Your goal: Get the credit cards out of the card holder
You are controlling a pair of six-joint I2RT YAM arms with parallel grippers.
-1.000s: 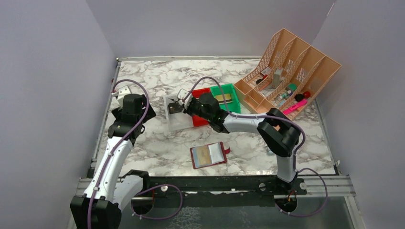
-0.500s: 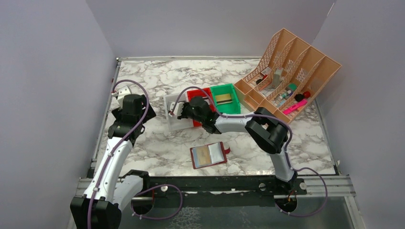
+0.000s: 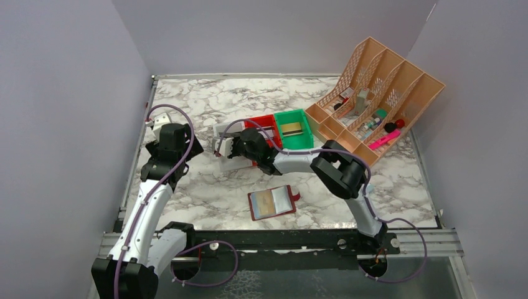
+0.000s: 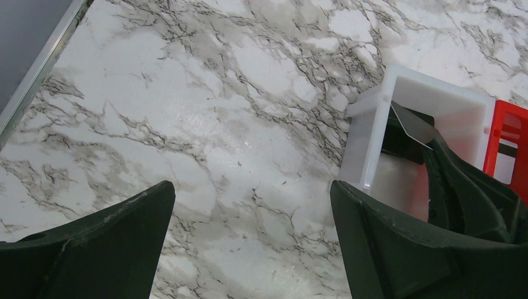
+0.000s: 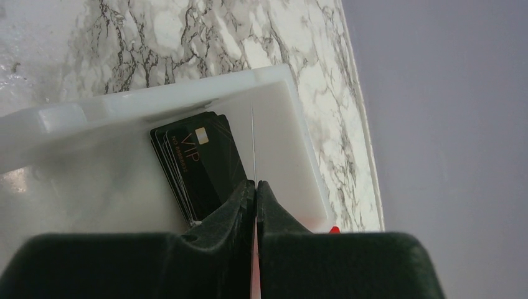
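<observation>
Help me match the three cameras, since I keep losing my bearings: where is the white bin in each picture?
Top external: the white bin sits left of centre, partly hidden by the right arm.
Left wrist: on the right side, beyond bare marble.
Right wrist: it fills the centre-left, with black cards lying in it.
Shared landmark: the red bin right beside it; in the right wrist view it is only a red sliver.

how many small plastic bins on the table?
3, side by side mid-table, left to right from above: white bin, red bin, green bin. None appear hidden.
</observation>
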